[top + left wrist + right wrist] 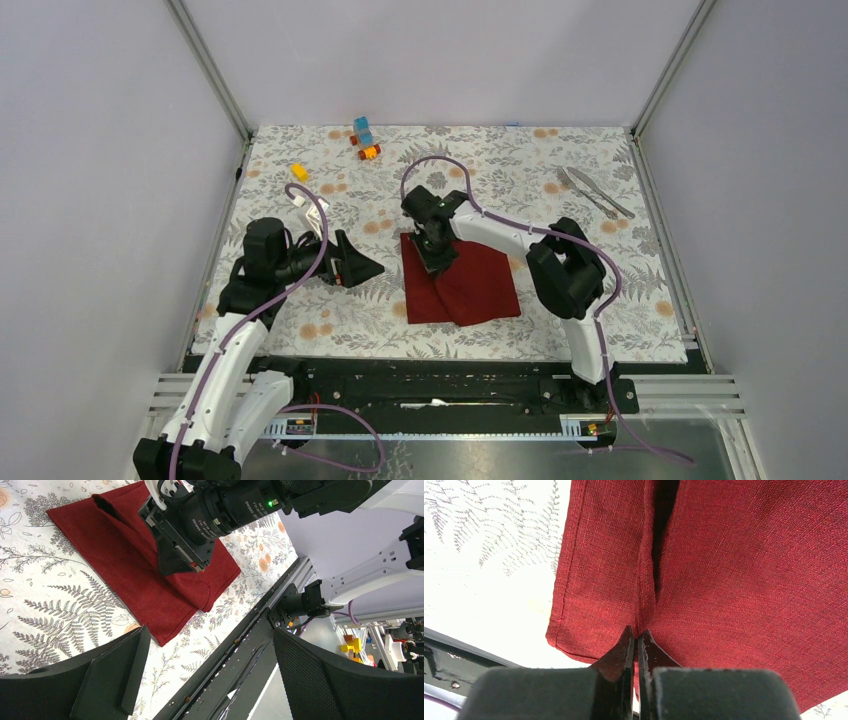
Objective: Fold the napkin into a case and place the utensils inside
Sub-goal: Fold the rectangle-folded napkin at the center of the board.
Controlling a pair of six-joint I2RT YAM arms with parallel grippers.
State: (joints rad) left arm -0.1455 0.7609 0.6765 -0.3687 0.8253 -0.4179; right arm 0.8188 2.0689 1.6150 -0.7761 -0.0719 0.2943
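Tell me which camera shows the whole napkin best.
Top external: nearly the whole outline of the napkin shows, the right end effector covering only a small part. Left wrist shows most of it obliquely; right wrist, just the pinched fold close up.

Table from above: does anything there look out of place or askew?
Yes. Small toy blocks lie near the far edge, unrelated to a place setting. The napkin is folded unevenly, its layers not lined up, with one fold pinched in the shut right gripper.
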